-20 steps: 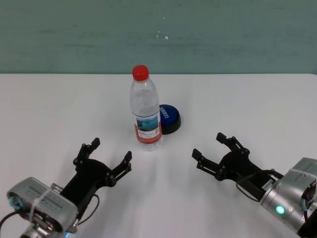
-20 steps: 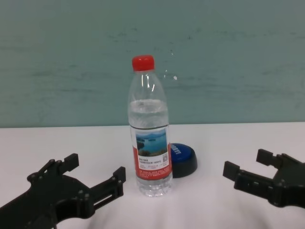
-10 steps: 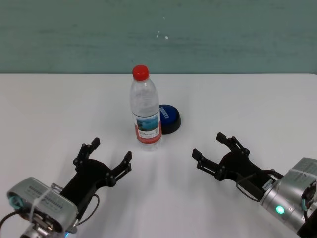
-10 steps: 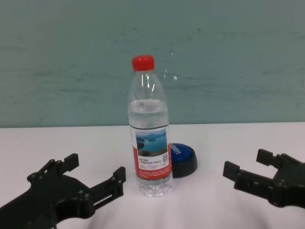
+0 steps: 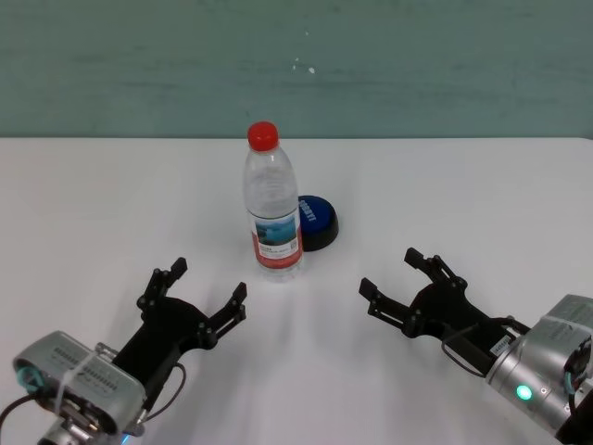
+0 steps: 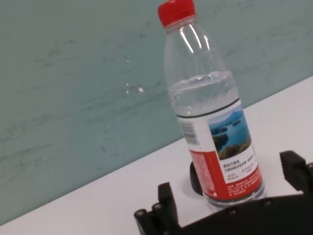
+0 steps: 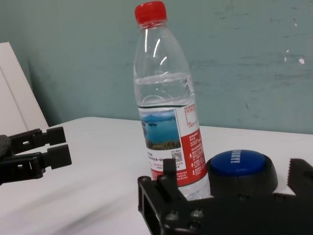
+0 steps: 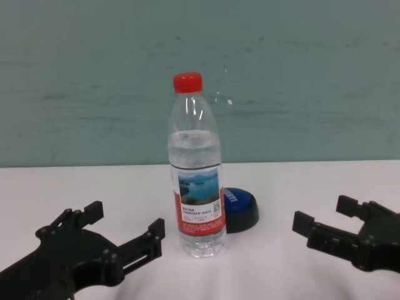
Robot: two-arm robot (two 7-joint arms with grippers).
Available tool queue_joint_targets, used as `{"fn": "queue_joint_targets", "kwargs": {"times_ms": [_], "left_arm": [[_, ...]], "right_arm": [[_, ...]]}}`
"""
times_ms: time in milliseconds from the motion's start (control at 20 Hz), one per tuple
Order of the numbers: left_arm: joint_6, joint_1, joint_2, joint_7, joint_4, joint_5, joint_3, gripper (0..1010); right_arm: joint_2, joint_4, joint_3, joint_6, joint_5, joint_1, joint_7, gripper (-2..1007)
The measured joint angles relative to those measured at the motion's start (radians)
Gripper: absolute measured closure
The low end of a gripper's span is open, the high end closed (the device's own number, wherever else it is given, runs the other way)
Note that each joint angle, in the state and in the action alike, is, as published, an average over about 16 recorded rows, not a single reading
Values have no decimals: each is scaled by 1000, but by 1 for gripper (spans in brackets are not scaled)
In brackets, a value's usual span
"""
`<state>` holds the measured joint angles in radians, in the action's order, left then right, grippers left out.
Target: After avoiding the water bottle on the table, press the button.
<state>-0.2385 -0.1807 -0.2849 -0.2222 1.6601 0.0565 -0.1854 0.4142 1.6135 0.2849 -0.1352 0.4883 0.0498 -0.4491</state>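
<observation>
I see left gripper [image 5: 193, 298] low over white surface [image 5: 93, 204], near side, fingers spread, empty. Bottle [image 5: 272, 204] upright at centre, red cap on. Button [image 5: 314, 221] just behind bottle, to its right, partly hidden. Right gripper [image 5: 403, 278] near right, fingers apart, holding nothing.

From my left wrist camera the bottle [image 6: 215, 122] hides nearly all of the button [image 6: 195, 178]; its white lettering stays too small to read.
</observation>
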Motion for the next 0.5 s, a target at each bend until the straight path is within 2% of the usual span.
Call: {"fn": "queue_joint_targets", "kwargs": {"times_ms": [500], "left_arm": [[0,0,0,0,0,0,0,10]], "right_arm": [[0,0,0,0,0,0,0,1]]}}
